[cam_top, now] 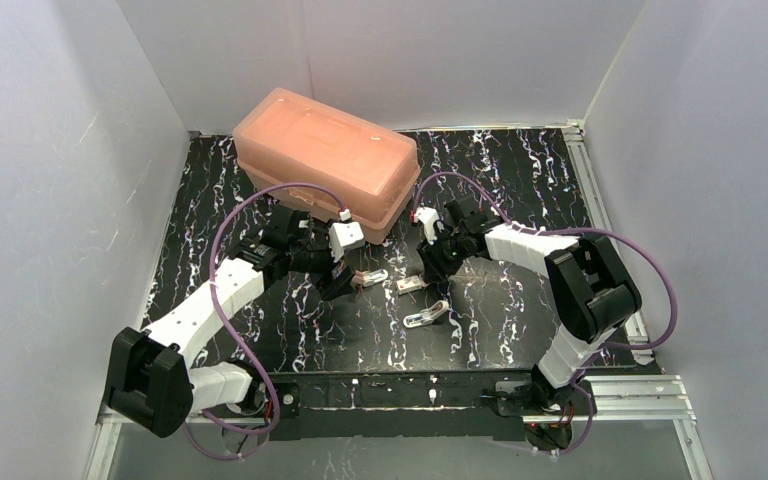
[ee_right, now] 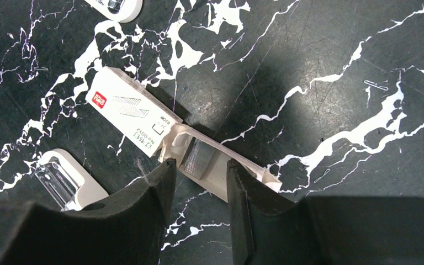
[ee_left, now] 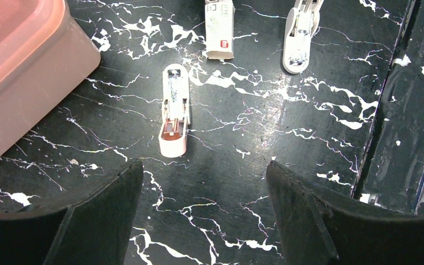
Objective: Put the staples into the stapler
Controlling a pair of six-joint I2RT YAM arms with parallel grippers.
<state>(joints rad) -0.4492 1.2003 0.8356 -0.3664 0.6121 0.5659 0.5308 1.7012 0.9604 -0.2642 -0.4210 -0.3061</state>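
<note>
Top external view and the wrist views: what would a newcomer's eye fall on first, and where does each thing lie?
The big pink box at the back left of the black marbled table stands out first. Next comes the white staple box at the table's middle, its tray pulled out with the right gripper straddling it. The left gripper hangs open close to a white stapler part.
</note>
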